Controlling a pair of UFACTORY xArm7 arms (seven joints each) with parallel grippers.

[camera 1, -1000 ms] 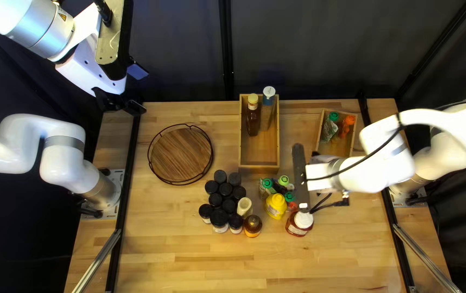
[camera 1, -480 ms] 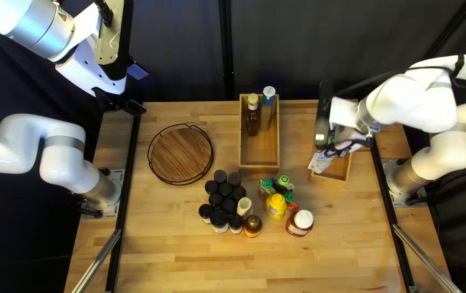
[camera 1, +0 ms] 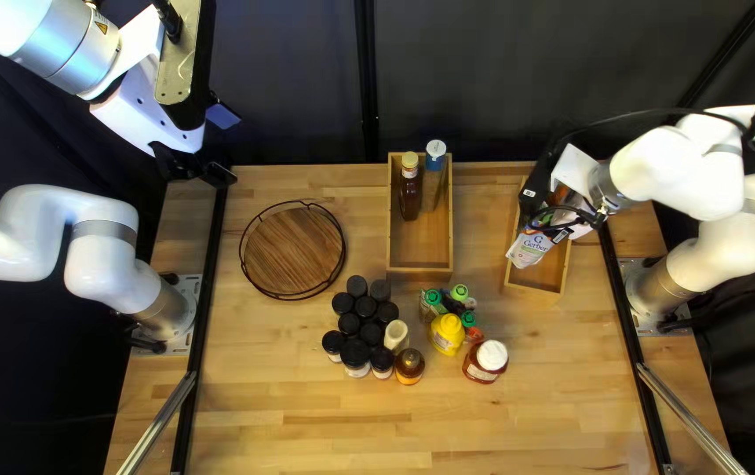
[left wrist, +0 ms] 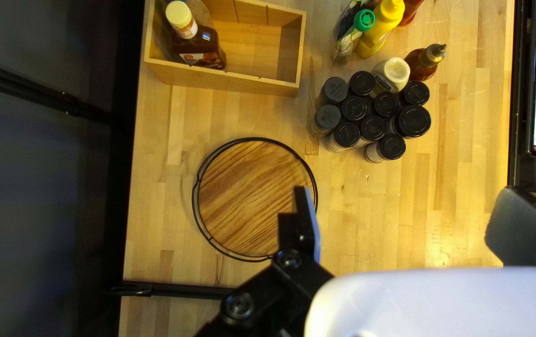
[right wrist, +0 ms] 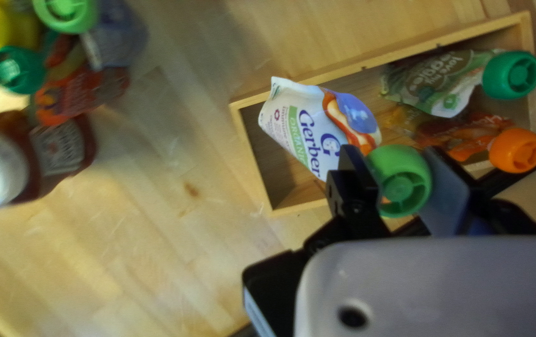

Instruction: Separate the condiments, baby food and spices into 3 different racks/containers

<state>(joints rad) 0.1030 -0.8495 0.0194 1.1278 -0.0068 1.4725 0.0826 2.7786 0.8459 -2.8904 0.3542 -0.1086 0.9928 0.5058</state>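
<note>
Right wrist view: green-capped pouch (right wrist: 324, 125) gripped over its box

Right gripper (camera 1: 534, 206) closed on the pouch's green cap (right wrist: 402, 181), one finger against each side; the pouch wears a white label with large blue lettering, a green printed panel and a purple patch; it lies over the small box (camera 1: 533, 289), right of the centre crate (camera 1: 421, 270); inside that box lie an olive pouch (right wrist: 433, 81) with pale lettering and an orange-capped pouch (right wrist: 467, 137).

Left gripper (camera 1: 227, 145) open, holding nothing, up beyond the round board (camera 1: 294, 251), which sits left of the crate; within the crate stand a brown bottle (camera 1: 410, 189), labelled at neck and front, and a blue-collared bottle (camera 1: 433, 180).

On the crate's near side: black-lidded jars (camera 1: 365, 307); more pouches (right wrist: 83, 81); a yellow bottle (camera 1: 446, 334); an amber bottle (camera 1: 410, 367); a white-lidded red jar (camera 1: 483, 362) bearing a pale printed label.
</note>
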